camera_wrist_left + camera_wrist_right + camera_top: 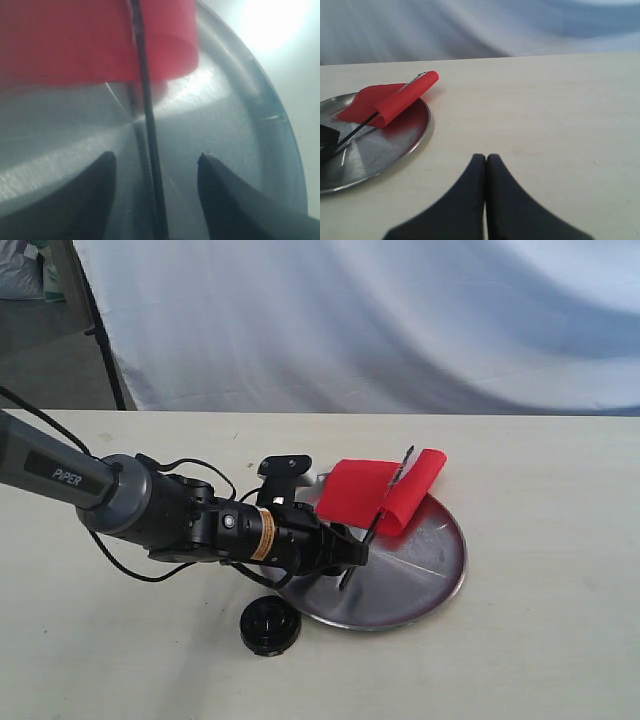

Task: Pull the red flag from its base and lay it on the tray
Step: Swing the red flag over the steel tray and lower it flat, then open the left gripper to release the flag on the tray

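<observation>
- Fingers (85,200) of the left hand (352,552) are being held apart over the tray (425,565), with the red flag's (362,492) pole passing between them, clear of both.
- The right hand (486,161) is being held pressed together, empty, above open surface (550,640).
- The cloth is being draped past the tray's far rim.
- The base (269,625) is being carried by the surface just beside the near rim.

Only one readable mark: white "PiPER" lettering on the dark grey link of the left arm (60,475), seen in the exterior view. The yellow band (263,534) on that arm's wrist has fine print, too small to read. Wrist views: nothing legible.
</observation>
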Robot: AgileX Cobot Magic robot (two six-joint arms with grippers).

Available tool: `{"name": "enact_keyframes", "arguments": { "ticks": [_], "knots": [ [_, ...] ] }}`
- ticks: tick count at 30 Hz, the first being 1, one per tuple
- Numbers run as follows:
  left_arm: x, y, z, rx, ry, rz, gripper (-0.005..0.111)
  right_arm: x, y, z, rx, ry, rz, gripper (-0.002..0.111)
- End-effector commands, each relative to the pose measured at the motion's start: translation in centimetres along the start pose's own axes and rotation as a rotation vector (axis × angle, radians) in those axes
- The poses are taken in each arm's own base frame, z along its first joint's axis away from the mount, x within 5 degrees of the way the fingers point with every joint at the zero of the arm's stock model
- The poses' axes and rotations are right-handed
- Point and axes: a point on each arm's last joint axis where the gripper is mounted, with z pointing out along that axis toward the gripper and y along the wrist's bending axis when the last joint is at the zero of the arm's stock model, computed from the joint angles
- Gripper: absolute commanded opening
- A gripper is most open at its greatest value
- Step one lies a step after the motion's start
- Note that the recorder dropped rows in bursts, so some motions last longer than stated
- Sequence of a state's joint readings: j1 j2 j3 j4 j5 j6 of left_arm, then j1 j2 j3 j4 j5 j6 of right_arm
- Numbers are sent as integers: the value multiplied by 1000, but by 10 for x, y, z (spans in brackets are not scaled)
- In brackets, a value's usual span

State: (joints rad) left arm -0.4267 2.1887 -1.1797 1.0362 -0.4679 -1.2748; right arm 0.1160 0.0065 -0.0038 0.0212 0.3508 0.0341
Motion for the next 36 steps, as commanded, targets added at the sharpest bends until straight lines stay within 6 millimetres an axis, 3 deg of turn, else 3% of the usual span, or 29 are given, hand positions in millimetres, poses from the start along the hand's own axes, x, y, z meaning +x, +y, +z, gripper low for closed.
{"name": "enact_keyframes", "arguments": {
  "ticks": [1,12,20,22,26,32,36],
  "knots": [
    [2,-1,0,-4,8,17,49,1,0,0,4,-6,7,0],
    [-3,-3,-3,-2,-6,25,49,1,0,0,4,-6,7,0],
    [-44,-32,-39,40,-120,111,48,1,0,0,4,-6,7,0],
    [-54,-42,-52,53,-139,178,37,1,0,0,4,-6,7,0],
    [-67,-59,-76,77,-133,291,2,1,0,0,4,-6,7,0],
    [-73,-83,-109,149,-61,367,0,1,0,0,4,-6,7,0],
    [-74,-110,-135,321,-32,420,0,1,0,0,4,-6,7,0]
  ]
}}
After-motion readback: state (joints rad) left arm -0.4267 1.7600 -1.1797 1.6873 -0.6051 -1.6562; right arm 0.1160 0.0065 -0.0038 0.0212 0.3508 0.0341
